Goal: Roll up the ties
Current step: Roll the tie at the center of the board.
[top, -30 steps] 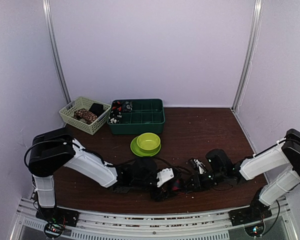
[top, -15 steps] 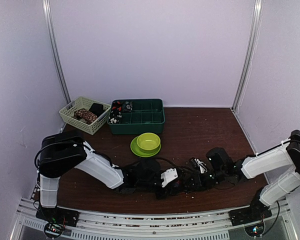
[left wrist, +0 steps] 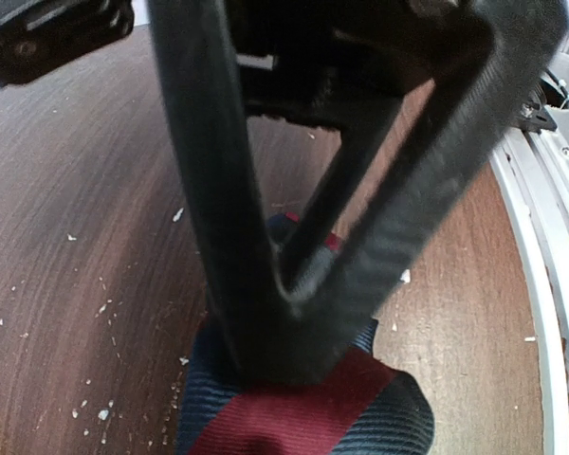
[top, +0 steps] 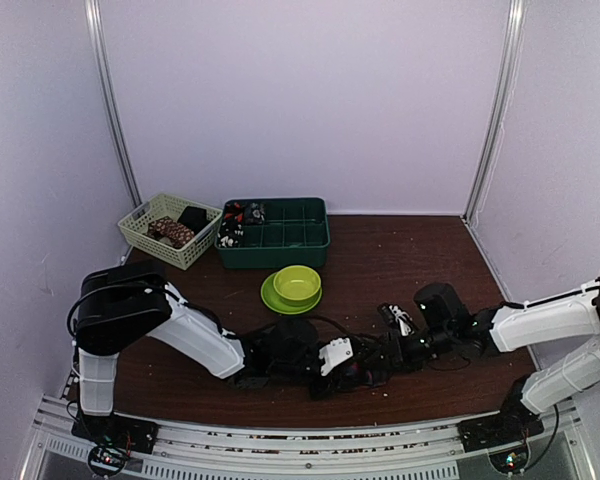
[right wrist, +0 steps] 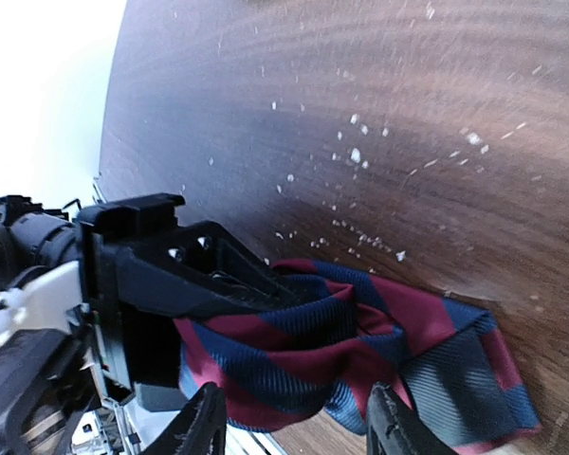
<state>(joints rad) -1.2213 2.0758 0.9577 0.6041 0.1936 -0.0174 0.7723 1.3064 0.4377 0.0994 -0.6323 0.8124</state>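
Note:
A tie with red and navy stripes (right wrist: 360,351) lies bunched into a loose roll on the dark wood table (right wrist: 379,123), near the front edge. My left gripper (left wrist: 286,353) is shut on the tie (left wrist: 303,412), its black fingers (left wrist: 209,190) meeting in a V on top of the roll. The right wrist view shows the left gripper (right wrist: 156,284) clamped on the roll's left end. My right gripper (right wrist: 299,427) is open, one fingertip on each side of the roll, not pressing it. From above, the left gripper (top: 348,365) and the right gripper (top: 385,357) meet at the table's front middle.
A lime-green bowl (top: 297,283) sits on a matching plate behind the grippers. A dark green compartment tray (top: 290,240) and a pale basket (top: 140,225), both holding rolled fabric, stand at the back left. A metal rail (top: 280,445) runs along the front edge.
My right gripper has let go of the tie, opened and risen slightly. My left gripper has moved right and closed on the rolled tie.

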